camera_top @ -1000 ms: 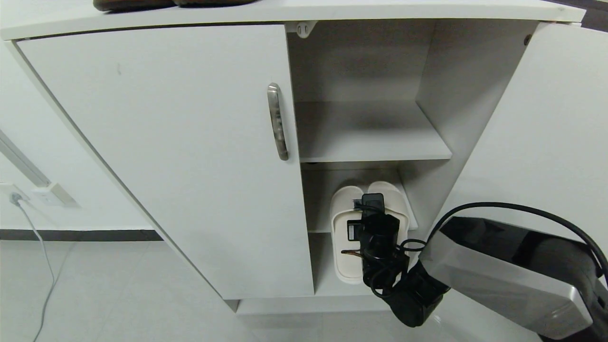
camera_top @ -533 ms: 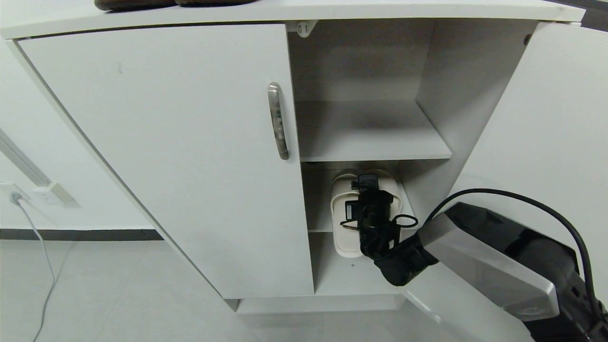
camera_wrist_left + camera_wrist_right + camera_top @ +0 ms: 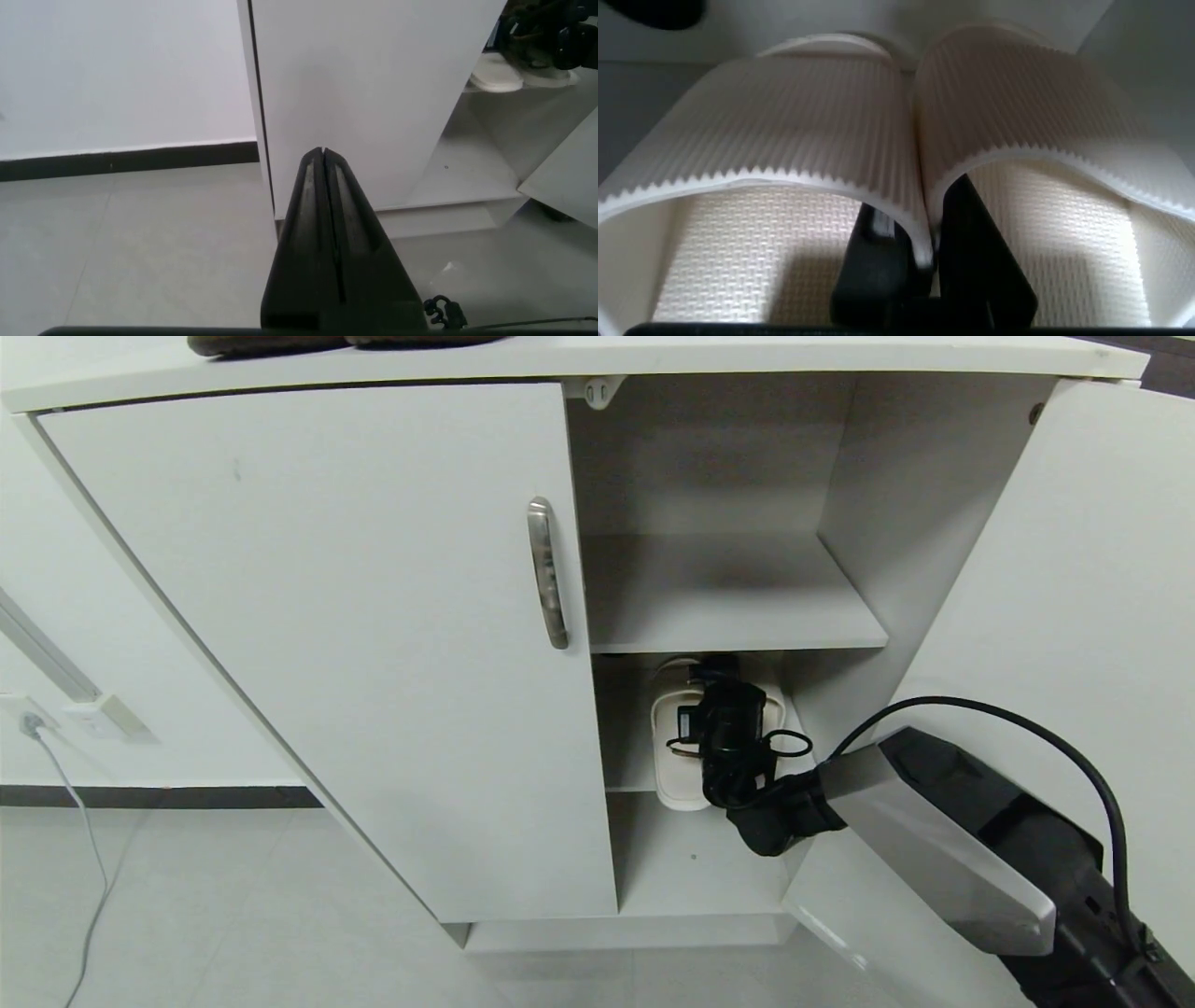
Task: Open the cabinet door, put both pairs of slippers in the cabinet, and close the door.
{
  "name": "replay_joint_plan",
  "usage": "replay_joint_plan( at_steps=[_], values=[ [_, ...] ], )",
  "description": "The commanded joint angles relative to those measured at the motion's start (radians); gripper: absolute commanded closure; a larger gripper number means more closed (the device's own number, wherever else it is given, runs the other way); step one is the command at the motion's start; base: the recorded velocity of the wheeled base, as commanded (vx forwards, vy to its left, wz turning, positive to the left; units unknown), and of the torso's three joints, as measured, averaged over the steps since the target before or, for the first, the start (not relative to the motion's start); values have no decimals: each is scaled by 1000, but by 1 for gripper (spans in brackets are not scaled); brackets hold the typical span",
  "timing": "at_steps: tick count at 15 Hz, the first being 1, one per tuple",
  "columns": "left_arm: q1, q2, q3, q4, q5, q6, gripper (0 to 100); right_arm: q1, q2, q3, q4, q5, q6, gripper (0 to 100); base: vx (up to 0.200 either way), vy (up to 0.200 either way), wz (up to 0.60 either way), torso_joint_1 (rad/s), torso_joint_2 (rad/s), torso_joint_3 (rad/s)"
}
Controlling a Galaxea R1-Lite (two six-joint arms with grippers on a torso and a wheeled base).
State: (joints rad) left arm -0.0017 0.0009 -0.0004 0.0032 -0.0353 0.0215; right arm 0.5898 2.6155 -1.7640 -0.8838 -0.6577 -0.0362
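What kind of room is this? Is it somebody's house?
Likely a hallway or entry at home, though I can't be sure: a white cabinet with shelves, pale slippers at one shelf, a tiled floor and a wall socket.

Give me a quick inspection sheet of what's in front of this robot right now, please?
Surface: middle shelf of the white cabinet; right door open, left door shut.
Job's things: white slippers at the middle shelf, heels past its front edge; dark things, likely the other pair, on the cabinet top.
Clutter: nothing seen.
Grippers: right gripper shut on the white slippers' straps; left gripper shut, holding nothing, low before the left door.
Cables: black cable along the right arm; grey cord from a wall socket.
Surroundings: white wall, dark baseboard, tiled floor.
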Motion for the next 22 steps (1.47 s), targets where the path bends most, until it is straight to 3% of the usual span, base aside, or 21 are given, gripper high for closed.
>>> replay_joint_plan(
  at_steps=[1, 7, 8, 13, 22],
  values=[
    [0, 1, 0, 0, 0, 0, 100, -4, 23, -15, 0, 0, -1, 100, 0, 0, 0, 0, 0, 0],
    [0, 1, 0, 0, 0, -2, 100, -5, 40, -31, 0, 0, 1, 100, 0, 0, 0, 0, 0, 0],
    [0, 1, -1, 0, 0, -2, 100, -5, 44, -34, 0, 0, 1, 0, 0, 0, 0, 0, 0, 0],
    [0, 1, -1, 0, 0, -2, 100, 1, 9, 63, -37, -2, 1, 0, 0, 0, 0, 0, 0, 0],
    [0, 2, -1, 0, 0, 0, 100, 73, -229, 575, -314, -10, 2, 0, 0, 0, 0, 0, 0, 0]
  ],
)
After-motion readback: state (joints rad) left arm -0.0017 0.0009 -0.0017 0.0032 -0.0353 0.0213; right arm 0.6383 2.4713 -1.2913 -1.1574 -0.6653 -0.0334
